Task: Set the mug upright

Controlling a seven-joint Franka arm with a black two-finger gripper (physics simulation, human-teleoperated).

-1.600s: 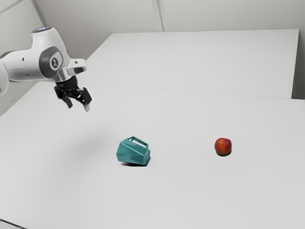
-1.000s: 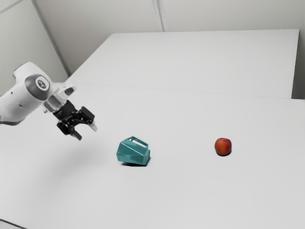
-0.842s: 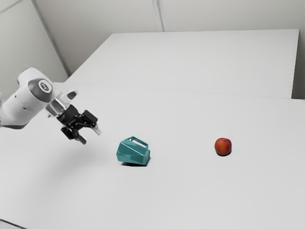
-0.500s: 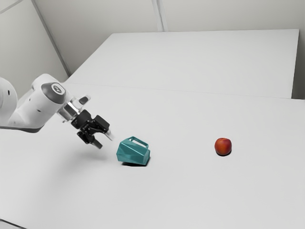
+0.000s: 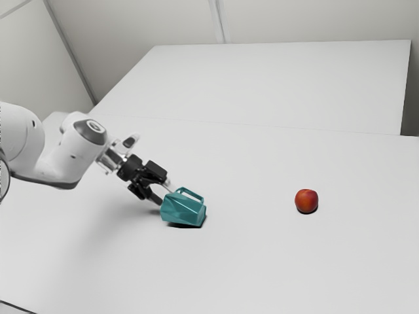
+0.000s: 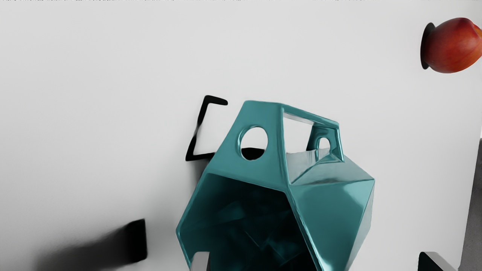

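The gripper [image 5: 167,193] is low over the table, at the mug's side facing the exterior view's left, its fingers apart. The teal faceted mug [image 5: 183,209] lies on its side, handle uppermost, its mouth toward my hand. In the wrist view the gripper [image 6: 313,261] stands open; one fingertip overlaps the dark mouth of the mug [image 6: 327,214] and the other is out past the mug's outer wall. Whether a finger touches the mug or is inside its mouth, I cannot tell.
A red-orange fruit [image 5: 306,201], also in the wrist view as a round fruit [image 6: 452,45], rests on the white table [image 5: 262,261], apart from the mug toward the exterior view's right. A second white surface [image 5: 281,82] stands behind.
My hand has come down and moved toward the exterior view's right, tilting on the way, and is now at the mug. The mug and the fruit have not moved.
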